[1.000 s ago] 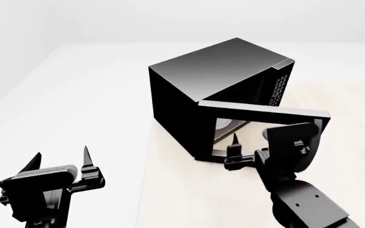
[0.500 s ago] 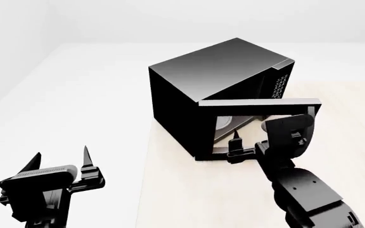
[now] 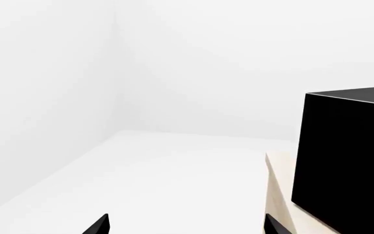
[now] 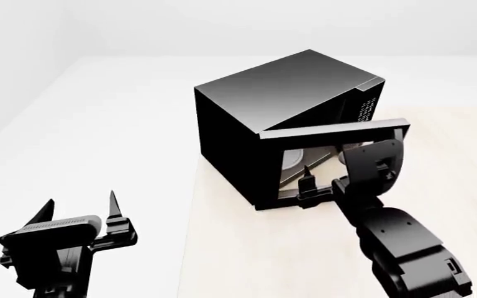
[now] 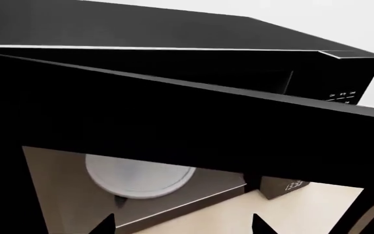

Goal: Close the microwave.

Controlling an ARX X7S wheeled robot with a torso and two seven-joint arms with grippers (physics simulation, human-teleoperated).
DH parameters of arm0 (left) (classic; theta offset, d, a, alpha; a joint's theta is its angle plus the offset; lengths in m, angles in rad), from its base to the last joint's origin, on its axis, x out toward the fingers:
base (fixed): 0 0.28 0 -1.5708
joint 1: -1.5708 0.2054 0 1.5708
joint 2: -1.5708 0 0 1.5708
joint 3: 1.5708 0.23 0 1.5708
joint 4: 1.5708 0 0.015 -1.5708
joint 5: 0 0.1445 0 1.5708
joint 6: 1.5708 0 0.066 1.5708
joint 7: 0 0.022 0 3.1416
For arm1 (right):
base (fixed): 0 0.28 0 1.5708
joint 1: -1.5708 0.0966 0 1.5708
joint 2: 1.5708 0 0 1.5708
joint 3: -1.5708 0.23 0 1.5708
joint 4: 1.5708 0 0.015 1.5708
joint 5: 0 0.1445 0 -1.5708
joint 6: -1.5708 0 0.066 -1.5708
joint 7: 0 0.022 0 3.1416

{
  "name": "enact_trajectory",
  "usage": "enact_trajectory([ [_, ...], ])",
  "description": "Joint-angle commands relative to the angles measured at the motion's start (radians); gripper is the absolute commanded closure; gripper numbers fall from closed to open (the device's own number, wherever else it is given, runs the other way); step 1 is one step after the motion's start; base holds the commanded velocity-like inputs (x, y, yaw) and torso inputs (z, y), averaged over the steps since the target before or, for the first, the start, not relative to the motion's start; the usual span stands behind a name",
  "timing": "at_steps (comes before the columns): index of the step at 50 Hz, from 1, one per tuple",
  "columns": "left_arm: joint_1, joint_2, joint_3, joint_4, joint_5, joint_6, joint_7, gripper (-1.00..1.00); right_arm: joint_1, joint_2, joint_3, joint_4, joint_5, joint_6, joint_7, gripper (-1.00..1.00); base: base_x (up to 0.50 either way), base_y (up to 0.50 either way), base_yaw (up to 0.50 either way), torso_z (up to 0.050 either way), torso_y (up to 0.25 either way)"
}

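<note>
Currently your largest item is the counter [image 4: 247,261], a pale wood-toned surface whose left edge runs down the middle of the head view, with plain white floor beyond it. The microwave [image 4: 263,105] stands on the counter near that left edge, a black box turned at an angle so one corner faces you; its keypad panel [image 4: 363,112] with white markings shows at the far right of the front. The door [image 4: 338,131] is partly open, hinged at the left and swung out at a shallow angle toward your right arm. Through the door window the white round plate [image 5: 141,175] lies on the cavity floor. Your right gripper [image 4: 322,186] sits directly in front of the door's lower part, right up against it; in the right wrist view the door fills nearly the whole frame and two dark fingertips [image 5: 102,225] stand spread well apart with nothing between them. Your left gripper [image 4: 81,214] hangs off the counter over the white floor, well apart from the microwave, jaws spread wide and empty; its wrist view shows mostly white walls and floor, with the counter's edge and the microwave's black side at the right.
</note>
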Motion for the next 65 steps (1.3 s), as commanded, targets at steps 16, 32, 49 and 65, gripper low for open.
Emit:
enact_trajectory([
  [16,0.0,-0.004,0.003,0.002,-0.003,-0.001,-0.006,-1.0,0.078,-0.008,-0.052,0.171,-0.005,-0.074,-0.151,-1.0,0.0,0.0,0.0,0.0,0.0],
  [32,0.0,-0.005,0.005,-0.003,-0.005,0.006,-0.006,-1.0,0.197,-0.066,-0.079,0.466,-0.051,-0.19,-0.24,-1.0,0.0,0.0,0.0,0.0,0.0],
  [49,-0.003,-0.01,0.005,0.001,-0.012,-0.001,-0.011,-1.0,0.308,-0.115,-0.1,0.702,-0.087,-0.276,-0.301,-1.0,0.0,0.0,0.0,0.0,0.0],
  [65,-0.005,-0.009,0.009,-0.008,-0.01,0.004,-0.012,-1.0,0.365,-0.154,-0.108,0.797,-0.097,-0.317,-0.322,-1.0,0.0,0.0,0.0,0.0,0.0],
])
